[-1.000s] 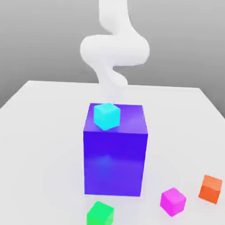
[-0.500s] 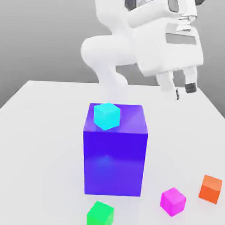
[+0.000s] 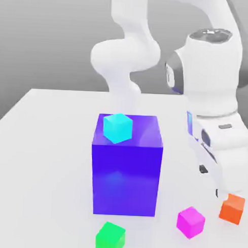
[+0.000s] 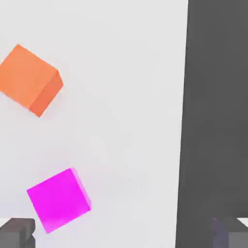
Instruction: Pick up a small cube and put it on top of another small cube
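Jaws wide on the white two-finger gripper (image 4: 123, 232), nothing held. Small bright magenta cube (image 4: 59, 199) sits near one fingertip (image 4: 17, 231) (orange cube (image 4: 30, 79) beyond); centre over it, square to faces, then descend.

Glossy white rounded arm (image 3: 130, 50), grey joint rings, dark fingertips (image 4: 17, 232).

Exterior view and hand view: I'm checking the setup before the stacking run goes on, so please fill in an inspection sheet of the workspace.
Surface: white table, flat and plain.
Job's things: small magenta cube on the table, untouched; cyan cube on top of the big blue-purple block.
Clutter: orange cube toward the exterior view's right; green cube in front of the block.
Grippers: end effector open, low above the table near the magenta and orange cubes, holding nothing.
Cables: nothing seen.
Surroundings: plain grey backdrop.
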Tool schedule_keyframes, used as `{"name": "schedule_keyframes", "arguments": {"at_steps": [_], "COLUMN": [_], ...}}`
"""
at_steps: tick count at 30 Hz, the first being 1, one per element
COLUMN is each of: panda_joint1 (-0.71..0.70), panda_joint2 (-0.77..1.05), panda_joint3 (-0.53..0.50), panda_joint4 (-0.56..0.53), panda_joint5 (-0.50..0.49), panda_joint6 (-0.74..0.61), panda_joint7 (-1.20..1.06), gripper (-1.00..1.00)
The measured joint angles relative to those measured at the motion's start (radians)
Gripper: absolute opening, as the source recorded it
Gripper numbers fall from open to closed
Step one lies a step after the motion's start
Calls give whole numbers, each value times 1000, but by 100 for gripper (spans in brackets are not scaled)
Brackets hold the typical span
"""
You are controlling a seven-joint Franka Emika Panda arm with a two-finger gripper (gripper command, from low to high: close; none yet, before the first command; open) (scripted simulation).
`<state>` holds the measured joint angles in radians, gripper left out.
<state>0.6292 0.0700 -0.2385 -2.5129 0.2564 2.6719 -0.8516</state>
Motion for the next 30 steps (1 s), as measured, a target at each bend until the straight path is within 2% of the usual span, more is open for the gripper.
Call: {"name": "schedule_keyframes", "arguments": {"at_steps": [7, 13, 14, 21, 27, 30], "panda_joint1": [17, -38, -50, -51, 3, 26], "panda_joint2": [130, 303, 327, 329, 165, 155], "panda_joint3": [18, 93, 108, 108, 36, 16], "panda_joint4": [-43, -13, -8, -7, -43, 5], "panda_joint5": [-111, -50, -40, -38, -126, -192], "panda_joint6": [86, 220, 239, 239, 111, 1], "panda_joint7": [-178, -255, -263, -265, -198, -175], "gripper": [0, 0, -100, -100, -100, -100]}}
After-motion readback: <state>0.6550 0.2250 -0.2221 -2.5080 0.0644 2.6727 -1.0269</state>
